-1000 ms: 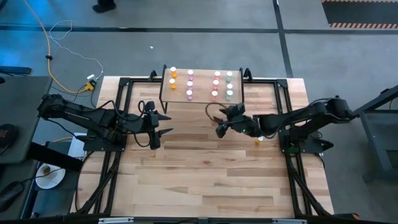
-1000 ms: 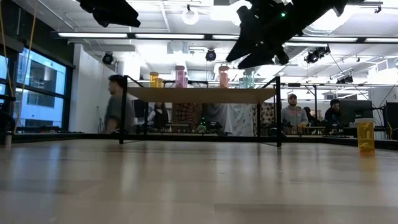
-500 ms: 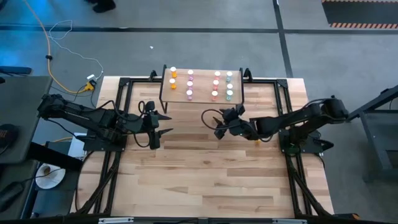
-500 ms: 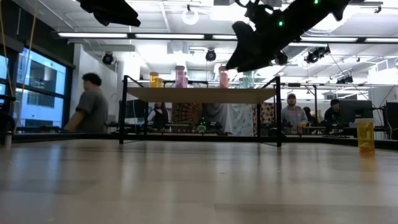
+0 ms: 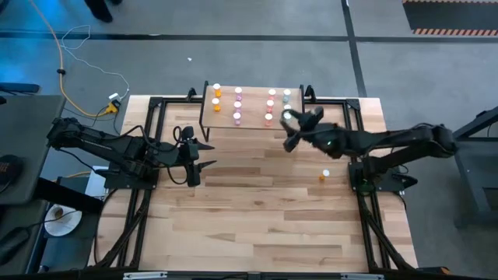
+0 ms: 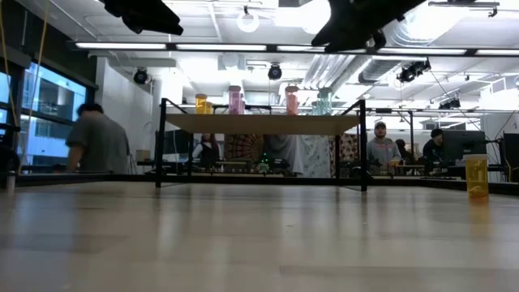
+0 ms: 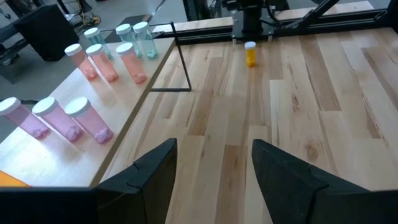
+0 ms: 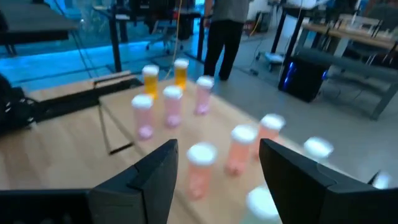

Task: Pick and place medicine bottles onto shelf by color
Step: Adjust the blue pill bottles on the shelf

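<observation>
Your right gripper (image 5: 289, 131) hung above the near right corner of the shelf (image 5: 252, 123), fingers spread apart and nothing between them. Straight ahead of it the medicine bottles (image 8: 171, 106) stood upright on the shelf in rows by color: orange farthest from the claw, then pink, then red, with teal-green ones (image 5: 286, 105) closest beneath it. One orange bottle (image 5: 324, 176) stood alone on the table (image 5: 257, 218), behind the claw and toward the right arm's base, well apart from the shelf. Your left gripper (image 5: 204, 155) waited off the shelf's left end, above bare table, its fingers parted and empty. In the low view a person (image 6: 96, 144) showed in the room beyond.
</observation>
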Controlling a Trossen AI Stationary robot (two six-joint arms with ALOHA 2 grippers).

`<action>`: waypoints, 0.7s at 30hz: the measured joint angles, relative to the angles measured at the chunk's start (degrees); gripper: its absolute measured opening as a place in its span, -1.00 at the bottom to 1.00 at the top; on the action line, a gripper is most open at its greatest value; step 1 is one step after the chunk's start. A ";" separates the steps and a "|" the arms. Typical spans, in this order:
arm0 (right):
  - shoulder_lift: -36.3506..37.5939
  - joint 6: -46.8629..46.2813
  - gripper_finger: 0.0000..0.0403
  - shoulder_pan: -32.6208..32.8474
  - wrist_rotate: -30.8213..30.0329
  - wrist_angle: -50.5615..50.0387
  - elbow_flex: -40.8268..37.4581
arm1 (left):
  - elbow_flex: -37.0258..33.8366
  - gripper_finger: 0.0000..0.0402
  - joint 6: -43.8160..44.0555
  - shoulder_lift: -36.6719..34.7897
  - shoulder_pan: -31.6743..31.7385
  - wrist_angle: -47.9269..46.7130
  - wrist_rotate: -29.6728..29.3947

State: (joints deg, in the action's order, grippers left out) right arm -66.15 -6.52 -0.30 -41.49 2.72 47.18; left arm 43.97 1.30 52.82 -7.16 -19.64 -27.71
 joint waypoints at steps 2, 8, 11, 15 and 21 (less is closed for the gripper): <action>2.09 3.11 0.08 -2.32 1.96 -0.15 0.00 | 0.00 -0.01 0.00 0.00 0.00 0.00 -0.02; 7.08 14.81 0.08 -11.37 11.70 -6.49 0.02 | 0.00 -0.01 0.00 0.00 0.00 0.00 0.00; 9.22 20.53 0.08 -17.35 19.84 -9.45 0.02 | 0.00 -0.01 -0.01 0.00 0.00 0.00 0.00; 10.72 23.57 0.08 -25.58 32.97 -11.34 0.02 | 0.00 -0.01 -0.01 -0.01 0.00 -0.01 0.02; 10.29 24.38 0.08 -35.46 46.75 -12.09 0.02 | 0.00 -0.01 -0.03 0.00 0.00 0.00 -0.39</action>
State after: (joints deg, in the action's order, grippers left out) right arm -55.85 17.87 -35.77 5.25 -9.36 47.20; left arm 43.97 1.27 52.82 -7.15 -19.64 -28.10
